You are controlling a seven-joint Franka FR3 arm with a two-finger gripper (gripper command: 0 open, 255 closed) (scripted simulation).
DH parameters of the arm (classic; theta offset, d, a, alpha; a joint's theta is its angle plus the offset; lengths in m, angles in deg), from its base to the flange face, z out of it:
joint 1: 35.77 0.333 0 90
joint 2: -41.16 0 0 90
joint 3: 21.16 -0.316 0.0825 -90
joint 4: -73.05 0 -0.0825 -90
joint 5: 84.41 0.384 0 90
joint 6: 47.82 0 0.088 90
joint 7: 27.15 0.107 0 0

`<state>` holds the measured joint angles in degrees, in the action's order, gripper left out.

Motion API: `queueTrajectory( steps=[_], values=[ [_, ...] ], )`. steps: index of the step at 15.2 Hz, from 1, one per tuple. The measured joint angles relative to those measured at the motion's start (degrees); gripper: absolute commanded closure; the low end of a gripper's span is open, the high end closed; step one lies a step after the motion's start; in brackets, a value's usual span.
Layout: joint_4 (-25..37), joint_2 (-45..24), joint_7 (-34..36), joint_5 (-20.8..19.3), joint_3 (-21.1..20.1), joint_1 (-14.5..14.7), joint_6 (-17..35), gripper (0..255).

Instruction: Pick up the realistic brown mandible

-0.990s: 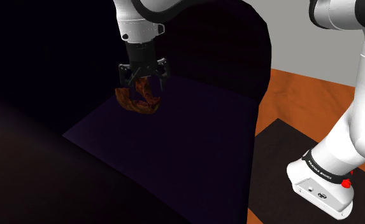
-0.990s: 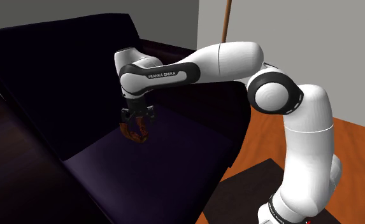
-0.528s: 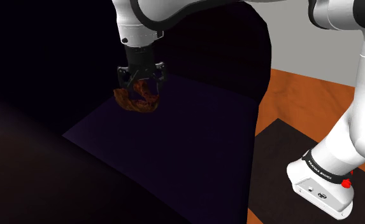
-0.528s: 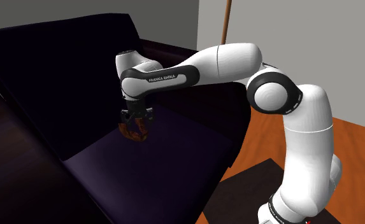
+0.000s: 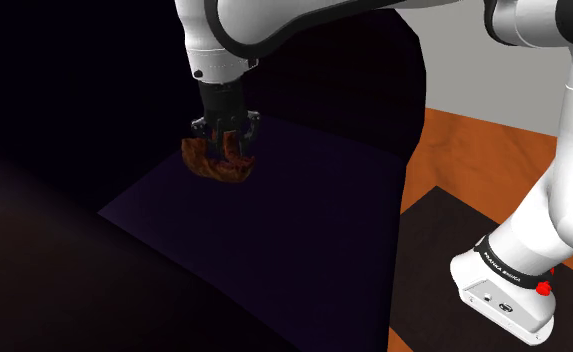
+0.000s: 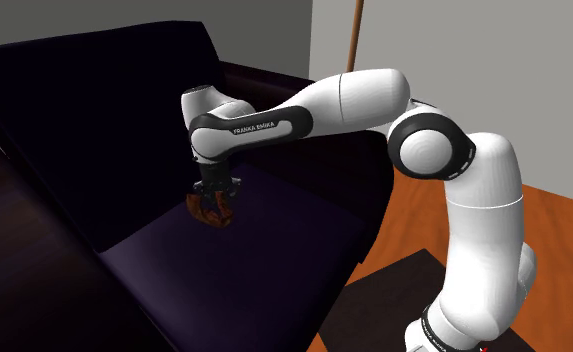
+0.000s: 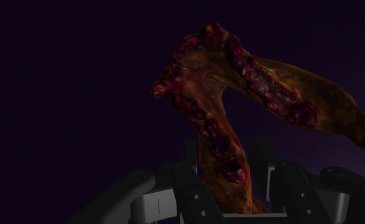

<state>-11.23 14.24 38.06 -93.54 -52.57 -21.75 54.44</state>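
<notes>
Your gripper [image 7: 224, 153] is closed on one branch of the brown mandible [image 7: 264, 86], which lies on the dark sofa seat [image 5: 274, 225] with the backrest [image 6: 84, 100] just behind and the armrest [image 5: 394, 110] beyond.

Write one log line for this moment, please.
gripper: low, astride one branch | brown mandible: on dark sofa seat | lift: not yet

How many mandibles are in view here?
1. The brown mandible lies on the dark sofa seat, directly under the gripper. The dim surroundings could hide others.
</notes>
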Motion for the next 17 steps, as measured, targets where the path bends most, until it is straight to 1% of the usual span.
queueTrajectory(
  steps=[5,17],
  values=[
    [2.0,-0.3,-0.4,0.1,0.1,0.0,-2.4,255],
    [11.2,-0.3,-0.4,0.2,-0.3,1.2,-11.4,255]
  ],
)
